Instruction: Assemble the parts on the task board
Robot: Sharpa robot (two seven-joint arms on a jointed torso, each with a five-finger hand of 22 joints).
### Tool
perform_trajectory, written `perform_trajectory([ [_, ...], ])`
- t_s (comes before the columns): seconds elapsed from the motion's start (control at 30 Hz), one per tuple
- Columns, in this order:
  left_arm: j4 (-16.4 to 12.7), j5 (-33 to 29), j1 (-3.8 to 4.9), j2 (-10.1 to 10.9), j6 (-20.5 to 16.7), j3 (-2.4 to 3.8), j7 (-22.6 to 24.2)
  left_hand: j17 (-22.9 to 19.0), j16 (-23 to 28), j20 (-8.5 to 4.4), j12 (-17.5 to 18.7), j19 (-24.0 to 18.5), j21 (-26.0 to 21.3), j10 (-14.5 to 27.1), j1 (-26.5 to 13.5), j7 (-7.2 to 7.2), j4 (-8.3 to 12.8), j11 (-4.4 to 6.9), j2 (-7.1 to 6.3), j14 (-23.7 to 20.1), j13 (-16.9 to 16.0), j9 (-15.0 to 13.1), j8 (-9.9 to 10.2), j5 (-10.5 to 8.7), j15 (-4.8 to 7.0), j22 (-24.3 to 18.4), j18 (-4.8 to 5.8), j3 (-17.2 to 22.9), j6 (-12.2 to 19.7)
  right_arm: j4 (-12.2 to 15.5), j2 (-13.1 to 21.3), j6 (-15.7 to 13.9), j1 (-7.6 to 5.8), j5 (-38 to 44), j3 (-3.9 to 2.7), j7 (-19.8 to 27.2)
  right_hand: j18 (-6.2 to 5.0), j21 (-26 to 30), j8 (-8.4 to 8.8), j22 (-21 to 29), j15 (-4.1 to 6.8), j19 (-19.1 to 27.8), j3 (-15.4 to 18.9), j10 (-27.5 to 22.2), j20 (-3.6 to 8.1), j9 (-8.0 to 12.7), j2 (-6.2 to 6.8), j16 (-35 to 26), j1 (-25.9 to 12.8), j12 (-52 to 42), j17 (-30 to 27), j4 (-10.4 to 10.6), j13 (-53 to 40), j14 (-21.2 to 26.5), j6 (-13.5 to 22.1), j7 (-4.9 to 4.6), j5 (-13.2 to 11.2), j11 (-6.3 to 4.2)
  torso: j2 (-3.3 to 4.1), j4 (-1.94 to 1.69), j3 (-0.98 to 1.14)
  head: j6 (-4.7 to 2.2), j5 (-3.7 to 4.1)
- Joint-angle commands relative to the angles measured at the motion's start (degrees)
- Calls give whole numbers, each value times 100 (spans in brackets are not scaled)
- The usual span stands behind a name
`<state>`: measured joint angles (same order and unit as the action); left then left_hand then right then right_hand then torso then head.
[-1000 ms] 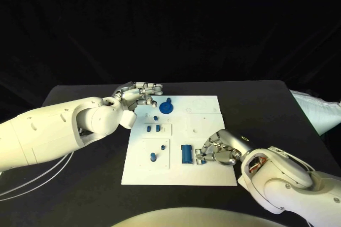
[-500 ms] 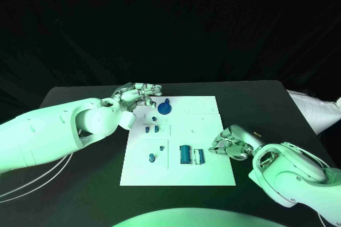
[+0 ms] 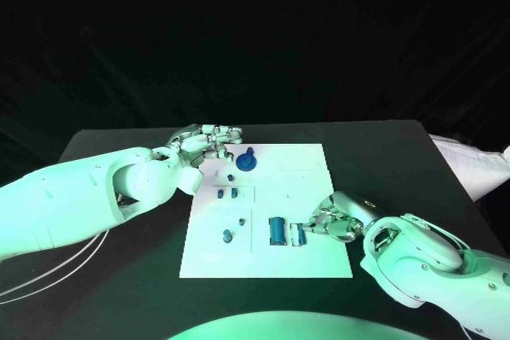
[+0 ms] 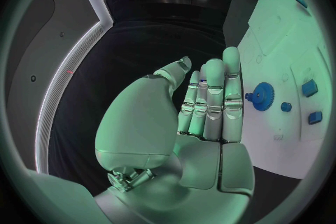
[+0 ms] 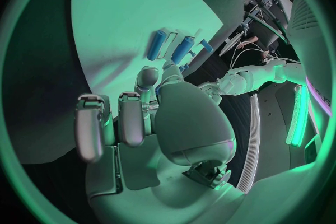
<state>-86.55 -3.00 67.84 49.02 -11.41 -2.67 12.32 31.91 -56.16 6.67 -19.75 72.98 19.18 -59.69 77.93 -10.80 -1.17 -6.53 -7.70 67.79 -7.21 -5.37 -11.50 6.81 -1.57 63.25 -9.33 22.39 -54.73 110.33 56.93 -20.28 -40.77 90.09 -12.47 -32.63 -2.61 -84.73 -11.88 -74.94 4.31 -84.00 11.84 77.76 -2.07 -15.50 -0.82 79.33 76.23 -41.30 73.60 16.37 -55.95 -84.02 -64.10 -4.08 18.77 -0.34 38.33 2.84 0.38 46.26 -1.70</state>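
Observation:
The white task board (image 3: 308, 179) lies mid-table. A blue gear (image 3: 247, 161) sits at its far end, small blue pieces (image 3: 226, 193) stand in a recess, and two more (image 3: 235, 230) lie nearer. A blue cylinder (image 3: 277, 230) and a shorter blue block (image 3: 298, 234) lie side by side. My right hand (image 3: 336, 222) hovers at the board's right edge with its fingers loosely bent and one fingertip beside the block, holding nothing. The right wrist view shows the same pair (image 5: 171, 47) just beyond that hand (image 5: 150, 117). My left hand (image 3: 207, 142) hovers at the far left corner, fingers straight, near the gear (image 4: 262, 93).
A white bag (image 3: 473, 167) lies off the table's right edge. White cables (image 3: 43, 277) run over the table at the left. Black table (image 3: 382, 148) surrounds the board on every side.
My right hand drew back to the right off the blue block, uncovering it, and has now come back left to its side. The left hand has not moved.

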Motion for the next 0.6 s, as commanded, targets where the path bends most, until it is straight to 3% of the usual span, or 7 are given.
perform_trajectory([
  [0.03, -9, 16, 1, -17, 95, 4, 41, -6, -18, 37, -18, -4, -21, 37, -2, 3, 10, 14, 36, -30, 7, 9, -24, 30, 8, -9, -102, -24, 57, -49, -50, 303, 12, 229, 4, -144, 50, 19, 27, -786, -28, -20, 8, 58, -50, -11, 12, -11, -31, -86, 19, 7, -59, -310, -55, 8, 35, -7, -2, 2, -5, 12, 3],
  [0.6, 14, 16, -4, -54, 111, 4, 27, -6, -18, 37, -18, -4, -21, 37, -2, 3, 10, 14, 36, -30, 7, 9, -24, 30, 8, -9, -102, -24, 57, -200, -219, 634, 33, 435, 22, -152, 66, -25, -11, -846, 15, -71, 6, 179, -11, -61, 20, 28, 243, -388, 81, -111, -290, -326, -158, 62, -164, -57, -4, 4, -2, 42, -18],
])
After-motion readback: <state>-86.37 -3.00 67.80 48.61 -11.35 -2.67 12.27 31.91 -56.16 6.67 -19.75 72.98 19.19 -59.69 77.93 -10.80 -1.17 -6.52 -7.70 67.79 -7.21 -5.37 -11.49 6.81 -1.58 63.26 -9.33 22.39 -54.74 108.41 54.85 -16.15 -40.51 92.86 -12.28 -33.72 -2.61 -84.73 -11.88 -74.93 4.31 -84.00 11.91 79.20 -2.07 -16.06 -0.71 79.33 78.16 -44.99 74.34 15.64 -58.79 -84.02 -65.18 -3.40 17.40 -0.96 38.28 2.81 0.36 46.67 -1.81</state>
